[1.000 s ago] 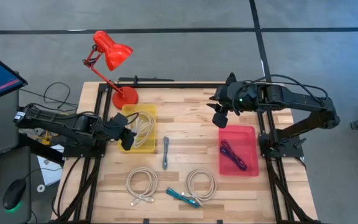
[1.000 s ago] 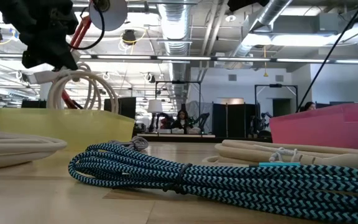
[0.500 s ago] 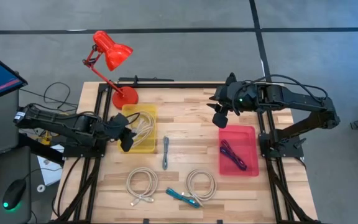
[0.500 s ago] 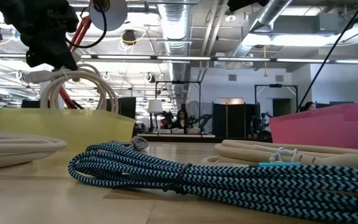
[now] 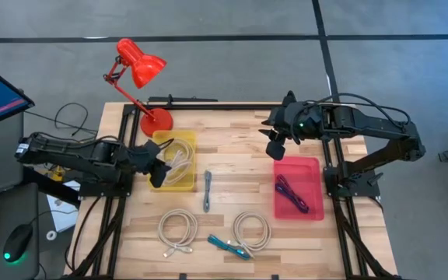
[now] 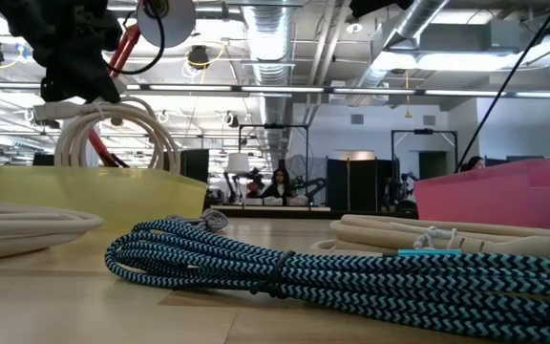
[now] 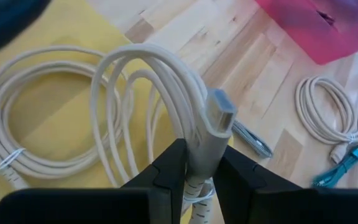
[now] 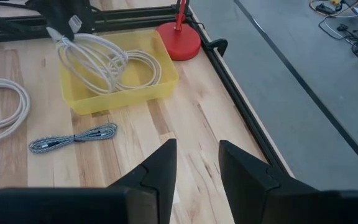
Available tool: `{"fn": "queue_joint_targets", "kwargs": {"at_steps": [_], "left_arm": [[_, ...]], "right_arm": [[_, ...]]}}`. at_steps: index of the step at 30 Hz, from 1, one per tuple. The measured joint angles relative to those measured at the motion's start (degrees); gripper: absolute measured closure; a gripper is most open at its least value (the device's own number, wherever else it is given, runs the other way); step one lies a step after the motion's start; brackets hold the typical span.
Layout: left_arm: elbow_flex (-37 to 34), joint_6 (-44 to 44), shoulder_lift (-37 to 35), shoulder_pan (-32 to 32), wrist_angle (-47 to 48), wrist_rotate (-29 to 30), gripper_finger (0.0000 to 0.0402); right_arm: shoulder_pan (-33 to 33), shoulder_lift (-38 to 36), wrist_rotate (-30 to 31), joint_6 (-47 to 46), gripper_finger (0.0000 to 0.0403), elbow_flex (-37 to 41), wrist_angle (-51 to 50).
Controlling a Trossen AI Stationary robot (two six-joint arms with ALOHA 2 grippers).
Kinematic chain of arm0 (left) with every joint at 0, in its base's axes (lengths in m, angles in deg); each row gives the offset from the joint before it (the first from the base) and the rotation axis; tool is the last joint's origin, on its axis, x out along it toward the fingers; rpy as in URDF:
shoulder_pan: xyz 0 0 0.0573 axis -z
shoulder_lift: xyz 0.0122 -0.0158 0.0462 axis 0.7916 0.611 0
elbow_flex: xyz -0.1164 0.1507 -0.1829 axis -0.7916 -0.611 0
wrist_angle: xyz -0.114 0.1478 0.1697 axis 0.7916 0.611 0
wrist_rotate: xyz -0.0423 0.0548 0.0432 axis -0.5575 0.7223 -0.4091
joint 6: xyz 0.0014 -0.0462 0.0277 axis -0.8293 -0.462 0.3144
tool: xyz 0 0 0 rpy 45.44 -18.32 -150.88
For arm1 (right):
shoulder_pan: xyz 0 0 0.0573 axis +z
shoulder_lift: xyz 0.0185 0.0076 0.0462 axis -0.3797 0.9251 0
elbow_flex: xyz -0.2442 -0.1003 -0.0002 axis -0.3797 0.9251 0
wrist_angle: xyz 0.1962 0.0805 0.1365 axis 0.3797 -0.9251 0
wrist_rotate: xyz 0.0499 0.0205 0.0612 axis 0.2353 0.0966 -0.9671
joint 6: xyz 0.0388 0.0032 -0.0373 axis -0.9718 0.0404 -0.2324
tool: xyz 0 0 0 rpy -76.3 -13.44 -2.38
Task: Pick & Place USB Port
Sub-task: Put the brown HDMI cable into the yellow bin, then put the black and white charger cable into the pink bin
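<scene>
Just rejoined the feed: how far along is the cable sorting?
Done: a purple cable lies in the pink bin, and one white coil in the yellow bin. In hand: the left gripper holds a white cable over it. Left: four cables on the table.

From where I stand, no writing, label, brand or number is legible on anything here.

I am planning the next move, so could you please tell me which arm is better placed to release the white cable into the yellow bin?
Left. The left gripper already holds the white cable above the yellow bin; the right gripper hovers open near the pink bin.
</scene>
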Motion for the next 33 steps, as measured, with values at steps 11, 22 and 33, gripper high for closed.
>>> {"fn": "queue_joint_targets", "kwargs": {"at_steps": [11,22,33], "left_arm": [[-0.05,4.15,2.52,-5.05,-0.09,-1.29,0.0281],[-0.07,5.59,4.89,-6.98,-1.05,-2.27,0.0158],[-0.07,11.59,-0.30,-7.02,-1.09,0.86,0.0156]], "right_arm": [[0.00,0.00,0.00,-0.09,0.0291,0.00,-0.08],[-0.14,0.00,0.00,-0.08,0.0291,0.00,-0.22],[-3.11,0.00,0.00,-0.03,0.0291,0.00,-0.79]]}}
